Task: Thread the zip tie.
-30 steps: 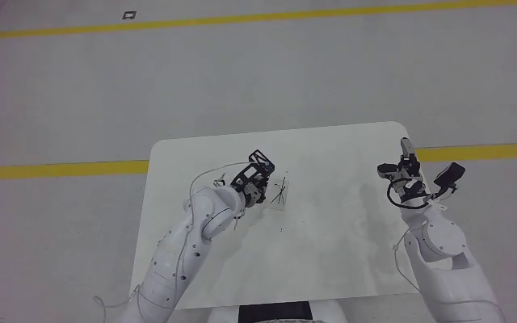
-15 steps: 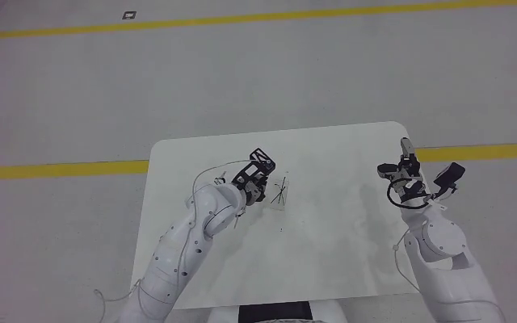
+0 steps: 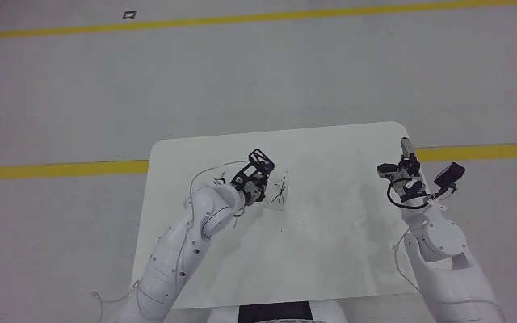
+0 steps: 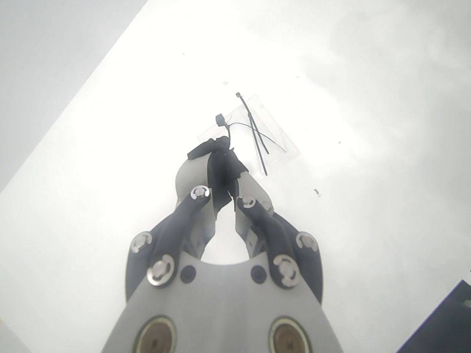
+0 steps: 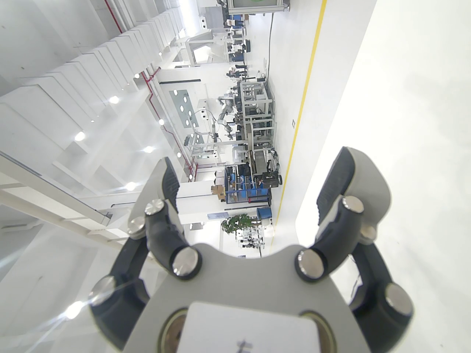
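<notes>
1. Two grippers are over a white table (image 3: pixel 339 250), one near its middle and one at its right edge.
2. The left gripper (image 4: pixel 220 150) sits just left of the table's middle, with its fingers pinched together on a black zip tie (image 4: pixel 220 120).
3. That zip tie sticks out past the fingertips. Its square head is at the free end, and a thin strand runs off sideways from it.
4. The strand reaches over a clear plastic sheet (image 4: pixel 274 117) that lies flat on the table near the middle, just beyond the left gripper.
5. Two more black ties (image 4: pixel 256 134) lie on the sheet, meeting in a narrow V. They are near the held tie, but whether they touch its strand cannot be told.
6. A small dark scrap (image 4: pixel 316 192) lies on the bare table, a little toward the near edge from the sheet.
7. The right gripper (image 5: pixel 254 159) is at the table's right edge, well apart from the ties. Its fingers are spread wide with nothing between them.
8. Yellow lines (image 3: pixel 73 169) run across the grey floor beyond the table.
</notes>
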Tool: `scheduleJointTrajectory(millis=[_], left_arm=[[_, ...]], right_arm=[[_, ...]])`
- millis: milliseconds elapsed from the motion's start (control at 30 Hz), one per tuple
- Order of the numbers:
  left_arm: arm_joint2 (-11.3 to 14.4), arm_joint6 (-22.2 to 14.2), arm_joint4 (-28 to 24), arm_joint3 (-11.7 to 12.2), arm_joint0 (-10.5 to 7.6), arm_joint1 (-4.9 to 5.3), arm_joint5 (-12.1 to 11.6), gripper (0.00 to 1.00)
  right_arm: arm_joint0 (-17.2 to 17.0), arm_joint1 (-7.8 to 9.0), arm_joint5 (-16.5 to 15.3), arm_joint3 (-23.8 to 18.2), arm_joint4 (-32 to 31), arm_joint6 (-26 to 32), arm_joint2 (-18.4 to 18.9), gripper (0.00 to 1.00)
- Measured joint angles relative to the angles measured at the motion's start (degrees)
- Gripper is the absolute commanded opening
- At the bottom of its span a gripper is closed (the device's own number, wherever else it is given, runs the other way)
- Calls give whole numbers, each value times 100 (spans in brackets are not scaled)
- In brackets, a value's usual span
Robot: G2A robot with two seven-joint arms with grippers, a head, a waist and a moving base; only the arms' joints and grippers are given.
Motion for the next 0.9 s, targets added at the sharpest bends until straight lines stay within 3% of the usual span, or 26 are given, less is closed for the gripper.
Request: scheduleJointTrajectory(millis=[433,900], left_arm=[[62,35,75,-162,32,110,-3,0],[71,33,120,-178,38,113,9,0]], right_arm=[[0,0,0,0,0,0,0,100],[0,0,0,0,0,0,0,100]])
